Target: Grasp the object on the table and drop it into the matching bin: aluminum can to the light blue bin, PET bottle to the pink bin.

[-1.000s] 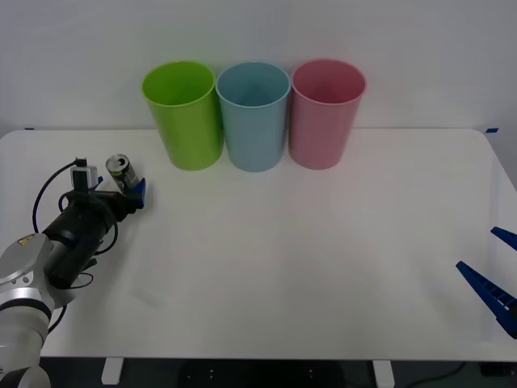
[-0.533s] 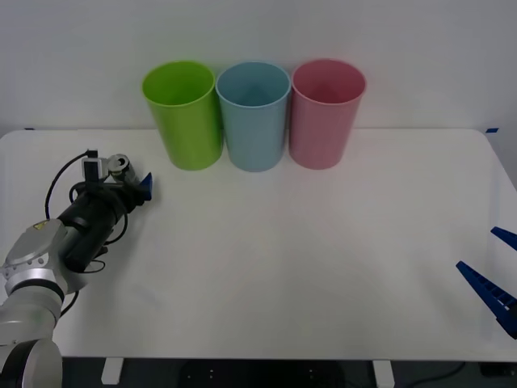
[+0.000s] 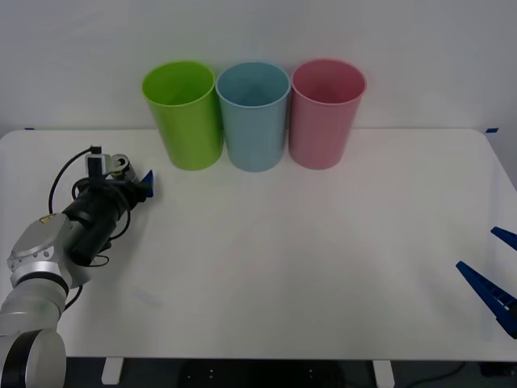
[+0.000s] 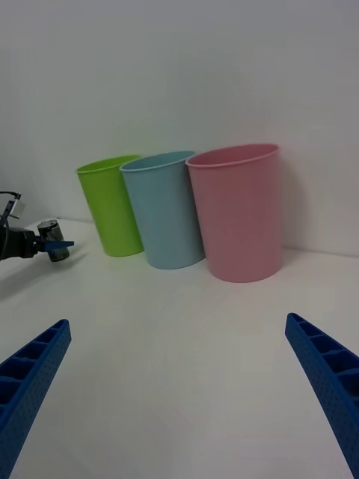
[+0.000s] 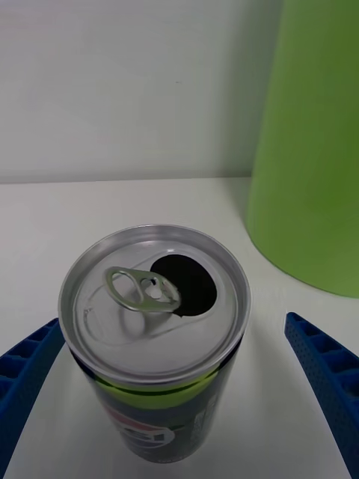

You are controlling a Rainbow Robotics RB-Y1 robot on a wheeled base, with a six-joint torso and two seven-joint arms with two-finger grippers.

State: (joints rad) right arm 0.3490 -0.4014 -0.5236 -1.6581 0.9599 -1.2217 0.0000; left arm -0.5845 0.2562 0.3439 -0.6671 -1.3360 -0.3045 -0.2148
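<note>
the aluminum can (image 5: 157, 337) stands upright on the table (image 3: 307, 267) near its far left corner, long axis vertical, directly between the spread fingers of the left gripper (image 3: 133, 184), which approaches level from the near side. the pads appear not to touch the can, though the front view is too small to confirm. the light blue bin (image 3: 253, 115) lies to the can's right, beyond the lime green bin (image 3: 183, 113). the right gripper (image 3: 494, 279) waits open, well apart.
</note>
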